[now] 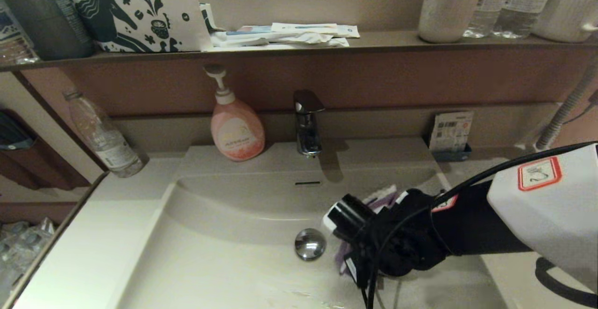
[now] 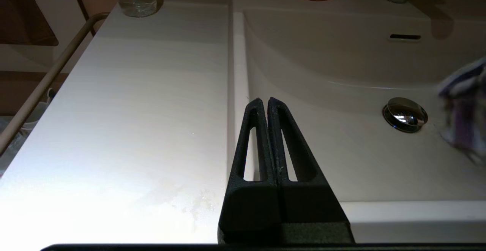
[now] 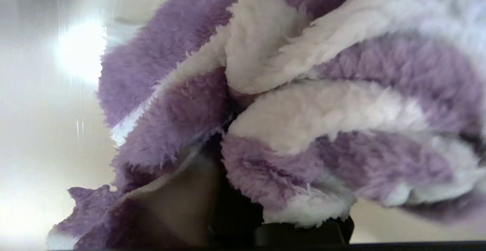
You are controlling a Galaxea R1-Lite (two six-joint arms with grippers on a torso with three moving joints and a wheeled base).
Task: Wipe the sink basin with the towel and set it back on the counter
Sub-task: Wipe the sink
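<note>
The right gripper (image 1: 355, 253) reaches in from the robot's right, low inside the sink basin (image 1: 224, 253), just to the right of the round chrome drain stopper (image 1: 309, 243). Its fingers are buried in the towel (image 3: 288, 103), a fluffy cloth in purple and white stripes that bunches around them and fills the right wrist view; the jaws are drawn in tight on a fold of it, with only a dark sliver of finger showing between the folds. In the head view, bits of the towel (image 1: 380, 197) peek out above and below the black wrist, down against the basin floor near the stopper. The left gripper (image 2: 267, 103) hovers over the front left rim of the basin, where it meets the counter (image 2: 133, 110), with its two black fingers pressed together and nothing between them. At the back stand a faucet (image 1: 307, 122), a pink soap dispenser (image 1: 236, 129) and, on the counter's far left corner, a clear water bottle (image 1: 105, 136).
</note>
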